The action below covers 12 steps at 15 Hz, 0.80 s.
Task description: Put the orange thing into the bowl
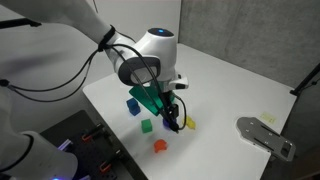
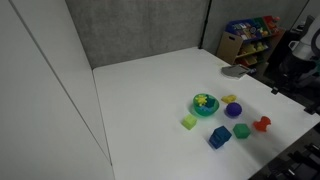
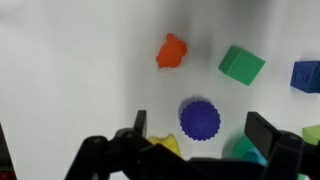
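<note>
My hand (image 3: 200, 138) gapes wide, empty; the orange toy looks light and rigid, so I'd pinch across its middle.

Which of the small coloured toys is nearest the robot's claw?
The purple round piece: in the wrist view it shows between the jaws of the open gripper, while the orange thing and the green cube lie farther off.

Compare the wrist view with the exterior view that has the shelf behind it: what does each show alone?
Wrist only: the open end effector, seen close up. Exterior only: the bowl seen whole, and the shelf. Both: the orange toy, lying outside the bowl, plus the green cube, purple round piece and blue block.
</note>
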Available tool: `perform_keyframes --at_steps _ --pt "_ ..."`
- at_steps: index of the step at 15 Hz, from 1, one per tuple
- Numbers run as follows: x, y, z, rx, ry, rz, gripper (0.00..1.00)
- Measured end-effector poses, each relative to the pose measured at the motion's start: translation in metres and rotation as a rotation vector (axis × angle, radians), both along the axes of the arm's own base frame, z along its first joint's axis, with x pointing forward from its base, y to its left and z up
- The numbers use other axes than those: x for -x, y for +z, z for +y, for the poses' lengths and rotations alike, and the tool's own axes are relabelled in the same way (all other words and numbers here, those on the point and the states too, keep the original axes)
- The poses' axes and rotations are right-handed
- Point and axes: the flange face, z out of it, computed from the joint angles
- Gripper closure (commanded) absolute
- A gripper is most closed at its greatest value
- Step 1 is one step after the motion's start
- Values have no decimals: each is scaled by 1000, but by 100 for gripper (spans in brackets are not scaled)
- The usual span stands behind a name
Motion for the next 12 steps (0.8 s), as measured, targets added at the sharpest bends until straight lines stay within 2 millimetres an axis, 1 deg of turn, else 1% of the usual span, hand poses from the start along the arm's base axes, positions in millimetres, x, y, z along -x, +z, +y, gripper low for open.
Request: perform_keyframes --at_steps 3,7,10,12 --pt "8 -18 -5 17 -3 -19 0" --pt "14 -51 -10 38 -15 -42 0" --pt "16 -81 -7 23 -40 -11 0" --pt "15 -98 -2 4 -60 20 0"
